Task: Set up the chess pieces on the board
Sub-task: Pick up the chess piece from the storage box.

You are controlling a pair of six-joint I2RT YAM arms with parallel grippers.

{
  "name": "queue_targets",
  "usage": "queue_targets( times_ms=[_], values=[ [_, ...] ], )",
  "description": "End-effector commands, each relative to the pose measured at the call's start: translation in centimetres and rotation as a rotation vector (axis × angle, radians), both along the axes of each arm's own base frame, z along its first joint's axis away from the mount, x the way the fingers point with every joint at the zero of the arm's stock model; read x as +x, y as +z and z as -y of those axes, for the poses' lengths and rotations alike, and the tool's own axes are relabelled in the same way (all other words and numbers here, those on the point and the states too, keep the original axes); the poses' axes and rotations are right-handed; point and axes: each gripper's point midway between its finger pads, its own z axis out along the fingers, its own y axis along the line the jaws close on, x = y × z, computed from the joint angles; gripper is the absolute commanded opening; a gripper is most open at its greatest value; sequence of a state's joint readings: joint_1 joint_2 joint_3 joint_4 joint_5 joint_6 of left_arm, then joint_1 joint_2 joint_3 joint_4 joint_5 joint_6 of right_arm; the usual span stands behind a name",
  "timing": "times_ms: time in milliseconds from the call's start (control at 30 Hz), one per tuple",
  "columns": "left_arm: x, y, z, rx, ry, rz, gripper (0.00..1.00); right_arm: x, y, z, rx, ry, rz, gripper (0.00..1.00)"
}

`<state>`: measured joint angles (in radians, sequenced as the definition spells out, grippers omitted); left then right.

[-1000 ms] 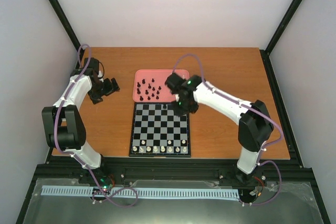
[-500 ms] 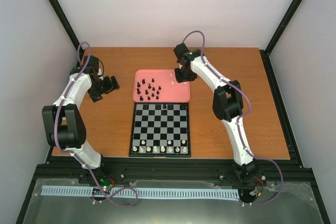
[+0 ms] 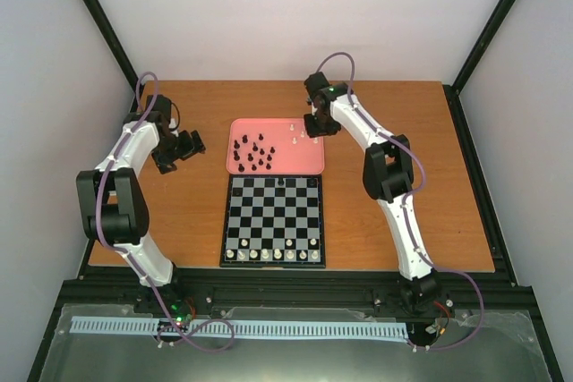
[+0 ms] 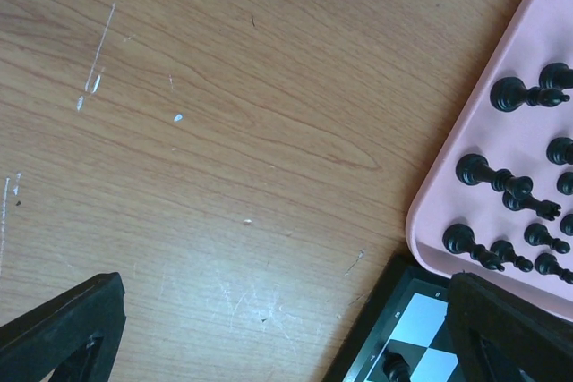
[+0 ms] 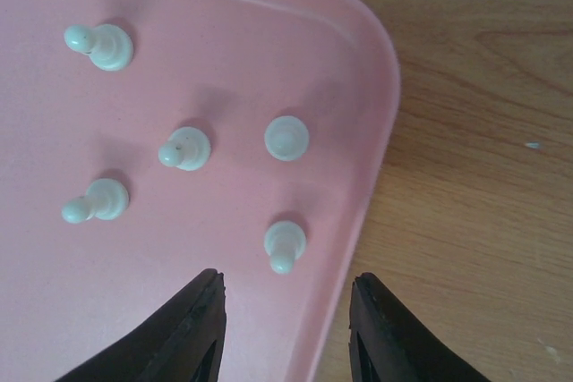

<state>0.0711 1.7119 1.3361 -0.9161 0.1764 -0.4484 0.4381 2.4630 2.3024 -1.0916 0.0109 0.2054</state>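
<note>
Right end effector (image 5: 288, 285) half-open, empty.

The pink tray (image 5: 224, 69) lies directly beneath my right gripper (image 5: 286, 285), its rounded corner ahead and to the right, with the wooden table (image 5: 474, 176) beyond that edge.

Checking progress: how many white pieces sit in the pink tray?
5 white pieces by the tray's corner: upper left, two middle, lower left, one nearest the right gripper. Others may be hidden.
</note>
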Motion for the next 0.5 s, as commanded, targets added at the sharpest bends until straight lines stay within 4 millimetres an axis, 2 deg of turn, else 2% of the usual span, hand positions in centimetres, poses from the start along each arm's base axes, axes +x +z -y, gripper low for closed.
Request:
queue_targets(
  times_ms=[0,333,467],
  values=[
    [1.0,0.9,0.1,0.006,-0.016,0.024,1.00,0.7,-1.0,-0.8,0.022,0.031,0.002,0.38],
    [1.2,0.5,0.0,0.007,-0.018,0.011,1.00,1.0,-2.6,-1.2,0.028,0.033,-0.017,0.36],
    [1.1,0.4,0.0,0.008,-0.018,0.008,1.00,1.1,-3.0,-1.3,0.031,0.032,-0.024,0.32]
  ],
)
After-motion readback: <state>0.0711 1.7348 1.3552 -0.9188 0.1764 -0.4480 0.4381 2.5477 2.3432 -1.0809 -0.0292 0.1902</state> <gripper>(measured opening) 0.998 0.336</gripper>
